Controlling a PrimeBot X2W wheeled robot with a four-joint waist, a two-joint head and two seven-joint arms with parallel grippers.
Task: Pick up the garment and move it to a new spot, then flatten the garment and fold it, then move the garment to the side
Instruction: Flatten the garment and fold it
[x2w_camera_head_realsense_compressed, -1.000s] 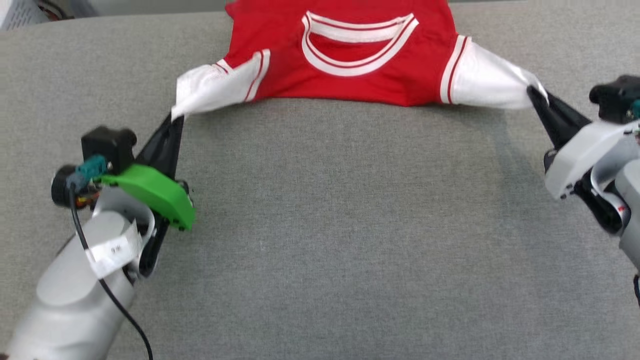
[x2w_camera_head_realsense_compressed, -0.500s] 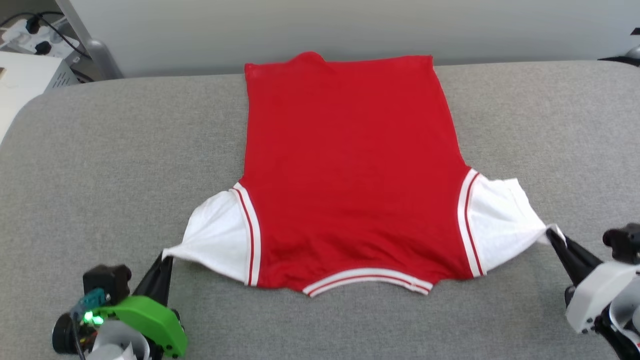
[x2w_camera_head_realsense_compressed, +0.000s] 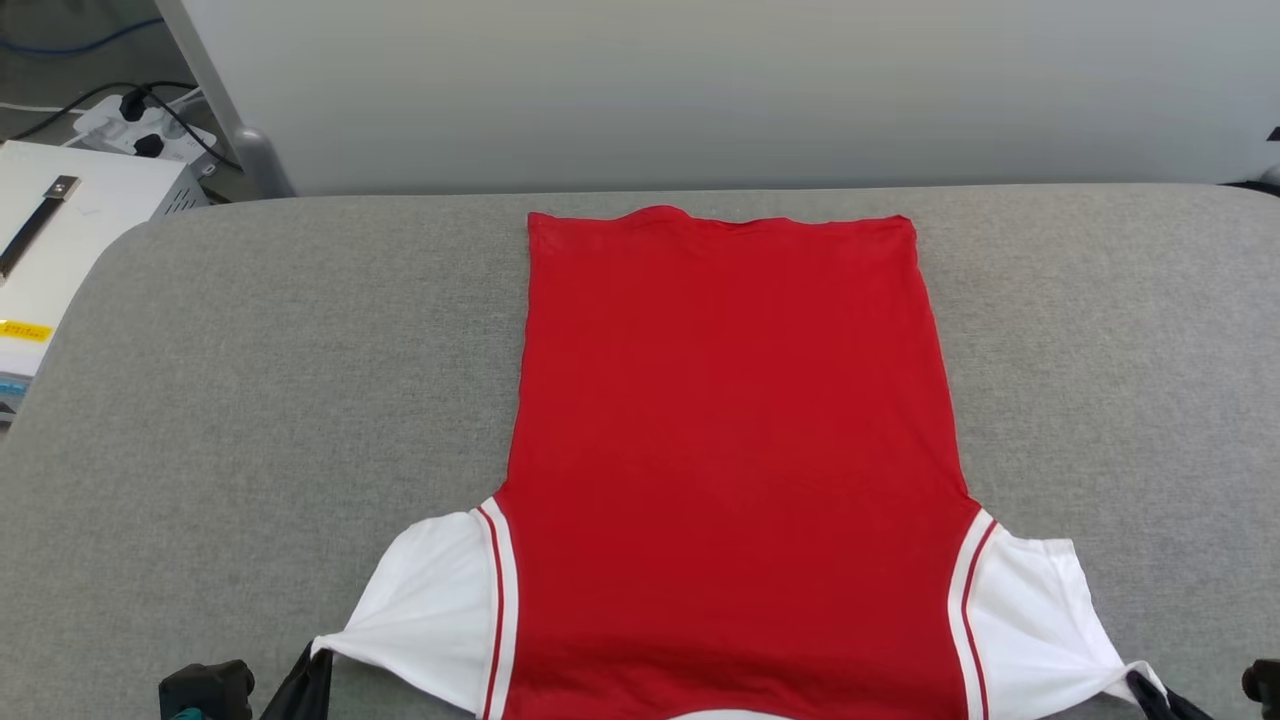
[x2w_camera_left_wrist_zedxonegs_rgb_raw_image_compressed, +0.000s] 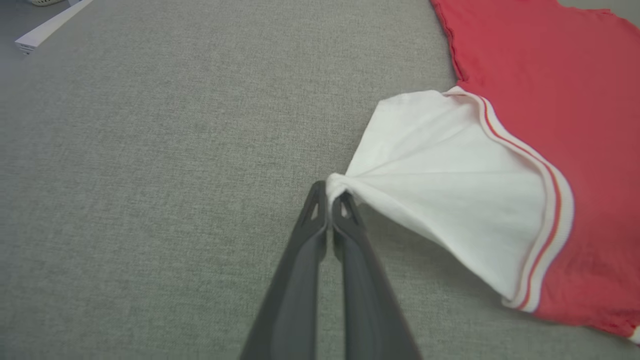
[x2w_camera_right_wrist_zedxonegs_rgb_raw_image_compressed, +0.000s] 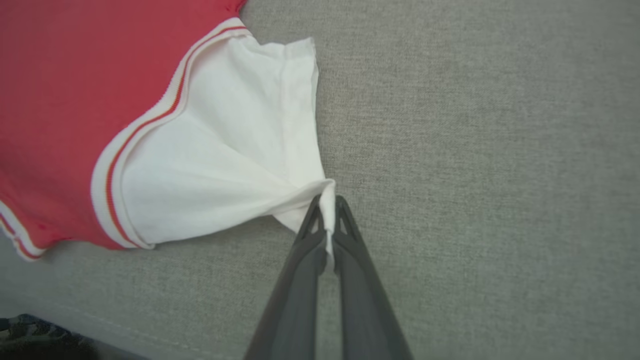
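The garment (x2w_camera_head_realsense_compressed: 730, 450) is a red shirt with white short sleeves, spread flat on the grey padded table (x2w_camera_head_realsense_compressed: 250, 380), plain red side up, hem toward the far edge. My left gripper (x2w_camera_left_wrist_zedxonegs_rgb_raw_image_compressed: 328, 192) is shut on the tip of one white sleeve (x2w_camera_left_wrist_zedxonegs_rgb_raw_image_compressed: 440, 175), which is pulled to a point. At the head view's bottom left, the left gripper (x2w_camera_head_realsense_compressed: 315, 660) just shows. My right gripper (x2w_camera_right_wrist_zedxonegs_rgb_raw_image_compressed: 327, 200) is shut on the other white sleeve (x2w_camera_right_wrist_zedxonegs_rgb_raw_image_compressed: 240, 150) and peeks in at the head view's bottom right (x2w_camera_head_realsense_compressed: 1140, 685). Any lettering is hidden.
A white box (x2w_camera_head_realsense_compressed: 70, 230) with a power strip and cables (x2w_camera_head_realsense_compressed: 140, 125) stands beyond the table's far left corner. A pale wall panel (x2w_camera_head_realsense_compressed: 700, 90) runs behind the table. The table's near edge (x2w_camera_right_wrist_zedxonegs_rgb_raw_image_compressed: 125, 325) lies close below the right sleeve.
The head camera has tilted up, so most of the shirt's body shows and the grippers have slid to the bottom edge. The shirt now lies drawn out flat, both sleeves still held.
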